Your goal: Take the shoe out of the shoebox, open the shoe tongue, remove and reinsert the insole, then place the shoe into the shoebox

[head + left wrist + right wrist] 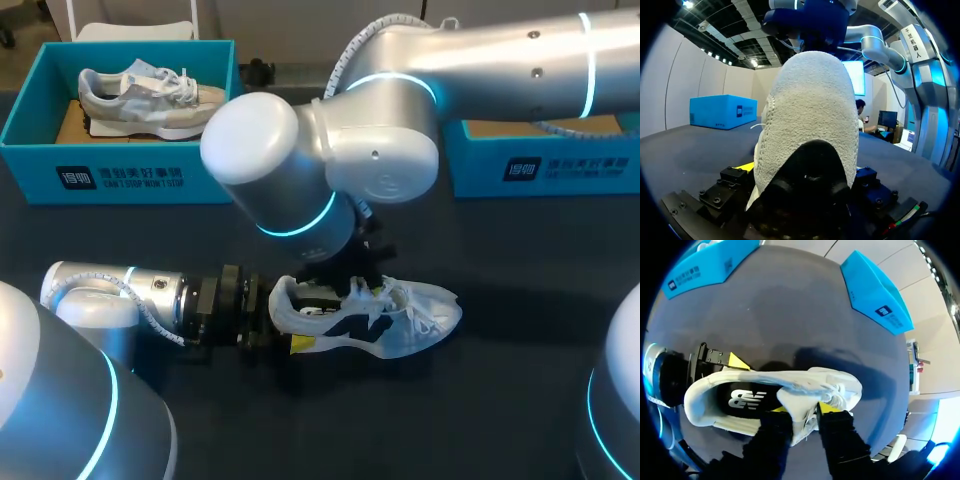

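i'm holding the white shoe (pixel 400 320) on the desk (pixel 500 420)
left hand (pixel 283 328) gripping its heel (pixel 695 400), right hand (pixel 805 410) pinching its tongue (pixel 797 397); grey shoe (pixel 150 95) lying in left shoebox (pixel 120 175)

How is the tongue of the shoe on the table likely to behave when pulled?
Probably floppy: the tongue folds where the right gripper pinches it. Likely light; the shoe might slide, though the left gripper holds it.

Head view looks down from above and behind onto the table (pixel 500 420); left wrist view sits low, close against the heel of the shoe (pixel 810 125), facing along the tabletop; right wrist view looks down on it from close above; all three share the shoe.
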{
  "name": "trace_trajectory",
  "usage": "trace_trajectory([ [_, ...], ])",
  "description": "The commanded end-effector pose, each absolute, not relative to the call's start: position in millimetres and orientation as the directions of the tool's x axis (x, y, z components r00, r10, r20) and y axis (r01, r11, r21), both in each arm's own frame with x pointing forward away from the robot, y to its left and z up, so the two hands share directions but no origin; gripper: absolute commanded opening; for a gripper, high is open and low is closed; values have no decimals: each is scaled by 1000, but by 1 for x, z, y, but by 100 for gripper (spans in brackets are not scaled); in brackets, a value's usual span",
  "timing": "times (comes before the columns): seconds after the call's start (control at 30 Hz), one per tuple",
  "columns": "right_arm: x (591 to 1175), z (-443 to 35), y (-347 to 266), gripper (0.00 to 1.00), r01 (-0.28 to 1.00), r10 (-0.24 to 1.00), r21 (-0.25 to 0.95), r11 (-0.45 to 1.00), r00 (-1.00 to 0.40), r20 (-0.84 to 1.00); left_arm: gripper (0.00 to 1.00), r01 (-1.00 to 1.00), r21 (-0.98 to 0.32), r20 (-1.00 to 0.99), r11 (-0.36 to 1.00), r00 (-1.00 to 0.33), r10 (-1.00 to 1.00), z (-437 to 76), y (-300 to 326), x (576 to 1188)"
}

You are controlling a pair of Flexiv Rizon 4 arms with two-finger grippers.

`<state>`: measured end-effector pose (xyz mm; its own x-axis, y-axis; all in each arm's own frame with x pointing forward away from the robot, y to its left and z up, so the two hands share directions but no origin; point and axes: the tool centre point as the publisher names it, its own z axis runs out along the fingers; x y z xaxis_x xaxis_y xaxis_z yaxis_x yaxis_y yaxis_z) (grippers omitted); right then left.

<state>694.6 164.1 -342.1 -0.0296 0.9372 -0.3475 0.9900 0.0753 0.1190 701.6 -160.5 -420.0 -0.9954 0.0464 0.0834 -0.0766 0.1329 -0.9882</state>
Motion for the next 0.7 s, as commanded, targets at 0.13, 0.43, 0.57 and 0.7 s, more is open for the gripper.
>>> trace_trajectory([
  [0.13,688,-341,157,4,988,950,147,-50,93,-299,0,-77,-988,83,133,-996,42,-420,-161,700],
  [0.43,685,-331,146,0,994,971,105,-35,58,-233,0,-77,-988,83,133,-996,42,-420,-161,700],
  [0.57,684,-326,139,0,996,977,86,-33,50,-208,0,-77,-988,83,133,-996,42,-420,-161,700],
  [0.7,679,-322,130,0,997,984,72,-36,48,-170,0,-77,-988,83,133,-996,42,-420,-161,700],
])
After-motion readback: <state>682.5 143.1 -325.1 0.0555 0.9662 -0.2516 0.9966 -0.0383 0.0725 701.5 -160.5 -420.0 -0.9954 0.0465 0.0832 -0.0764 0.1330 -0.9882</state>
